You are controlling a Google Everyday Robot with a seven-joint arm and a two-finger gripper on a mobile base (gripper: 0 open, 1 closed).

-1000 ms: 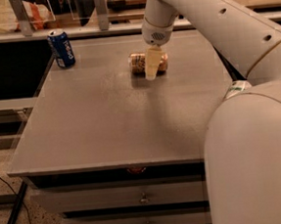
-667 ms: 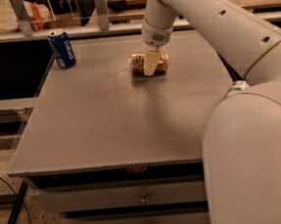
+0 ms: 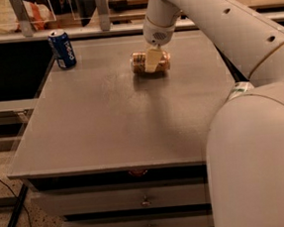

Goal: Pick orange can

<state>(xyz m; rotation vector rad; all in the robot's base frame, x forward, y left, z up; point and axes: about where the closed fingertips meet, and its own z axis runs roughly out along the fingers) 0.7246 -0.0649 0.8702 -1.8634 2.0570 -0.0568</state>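
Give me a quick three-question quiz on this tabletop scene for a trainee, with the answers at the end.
1. Fill in: seen from the camera, the blue can stands upright near the far ____ corner of the table.
2. True or false: the orange can stands upright.
3. Choose one: the gripper is (A) above the blue can, (B) down at the orange can, (C) beyond the table's near edge.

Key: 1 left. 2 false, it lies on its side. 3 B.
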